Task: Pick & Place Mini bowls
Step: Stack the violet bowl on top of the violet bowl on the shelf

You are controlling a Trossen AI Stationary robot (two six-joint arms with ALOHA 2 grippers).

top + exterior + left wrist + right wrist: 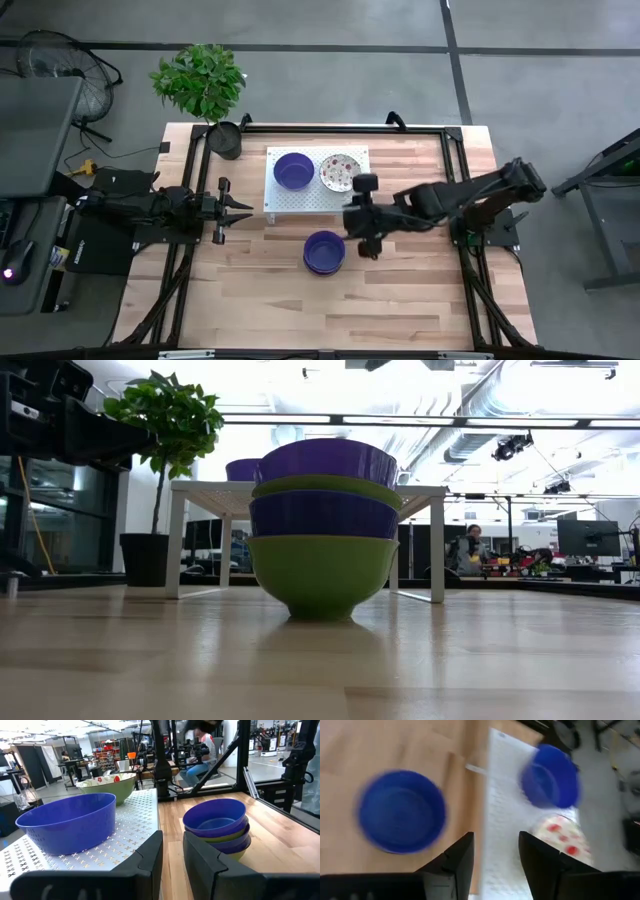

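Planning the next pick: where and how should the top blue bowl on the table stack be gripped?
Grip the rim of the top blue bowl from above, one finger inside and one outside. It sits upright and nested in the stack, so only its rim stands clear.

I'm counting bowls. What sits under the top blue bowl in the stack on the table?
Under the top blue bowl are a green, another blue and a bottom green bowl, nested; their insides are covered.

Motion blur smears the blue bowl (pixel 401 811) in the right wrist view, and the speckled bowl (pixel 559 834) stays indistinct.
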